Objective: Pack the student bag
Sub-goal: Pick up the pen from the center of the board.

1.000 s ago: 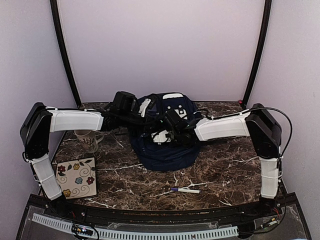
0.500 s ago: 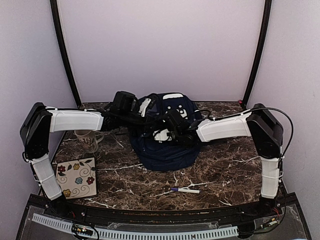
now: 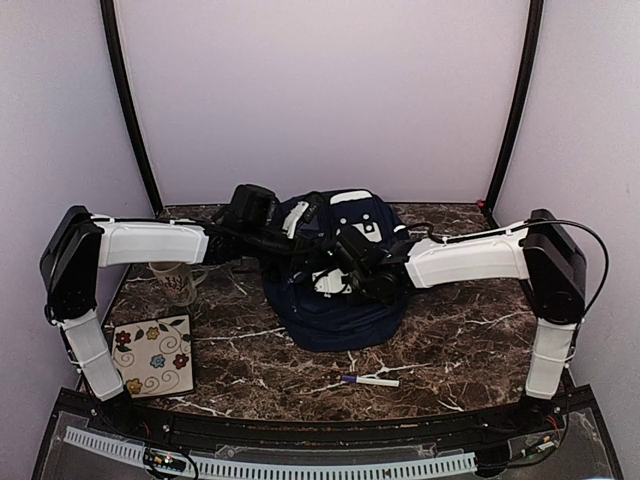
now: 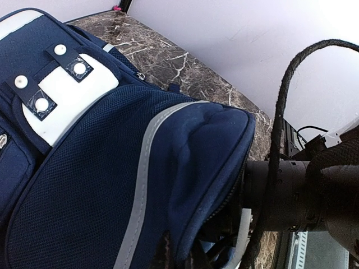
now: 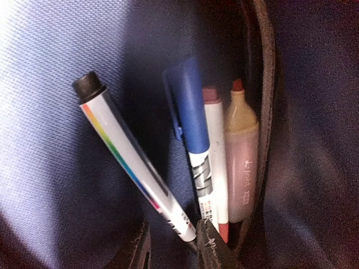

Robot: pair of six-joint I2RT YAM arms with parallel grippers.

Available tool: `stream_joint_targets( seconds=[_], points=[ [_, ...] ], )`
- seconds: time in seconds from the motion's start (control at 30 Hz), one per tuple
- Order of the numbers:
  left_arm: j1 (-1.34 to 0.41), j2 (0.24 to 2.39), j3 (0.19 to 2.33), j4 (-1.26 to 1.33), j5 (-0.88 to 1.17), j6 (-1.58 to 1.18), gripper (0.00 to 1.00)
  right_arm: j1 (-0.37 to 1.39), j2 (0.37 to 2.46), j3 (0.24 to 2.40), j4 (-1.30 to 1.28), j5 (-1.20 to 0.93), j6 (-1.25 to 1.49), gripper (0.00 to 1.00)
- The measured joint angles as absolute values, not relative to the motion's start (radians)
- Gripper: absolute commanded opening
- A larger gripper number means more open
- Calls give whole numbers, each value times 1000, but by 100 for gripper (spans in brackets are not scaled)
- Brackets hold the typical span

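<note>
While the student bag is lying on the table, the left gripper is apparently propping its mouth open, grip unseen; the right gripper is working inside, jaws flanking a striped marker, closure indeterminate.

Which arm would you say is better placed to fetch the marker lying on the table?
Right, probably: the marker lies right of centre, nearer that arm's base, while the left gripper sits at the opening of the student bag, apparently holding it open.
</note>
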State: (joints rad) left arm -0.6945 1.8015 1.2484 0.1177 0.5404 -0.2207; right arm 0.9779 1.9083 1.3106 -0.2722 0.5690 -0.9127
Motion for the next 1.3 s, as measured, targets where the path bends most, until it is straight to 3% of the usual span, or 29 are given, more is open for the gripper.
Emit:
stream_joint_targets(
  seconds=[0.17,0.33,0.47,0.57,0.7,1.3],
  points=[
    [-707,1799,1248,116,569,-221,0,991,1868,1301,-365,535,-845,29],
    [-709,1798,1248,116,568,-221,0,995,1826,1282,-428,484,-779,9],
    [-697,1798,1248,118,554,-221,0,1029,1774,1276,-431,392,-754,6],
    [-697,1798,1248,118,549,-221,0,1044,1770,1278,-429,351,-744,7],
    [-697,1798,1248,118,540,-221,0,1044,1771,1278,-447,313,-727,19],
    [-697,1798,1248,113,517,-199,0,1045,1544,1185,-692,-83,-638,30]
  ],
)
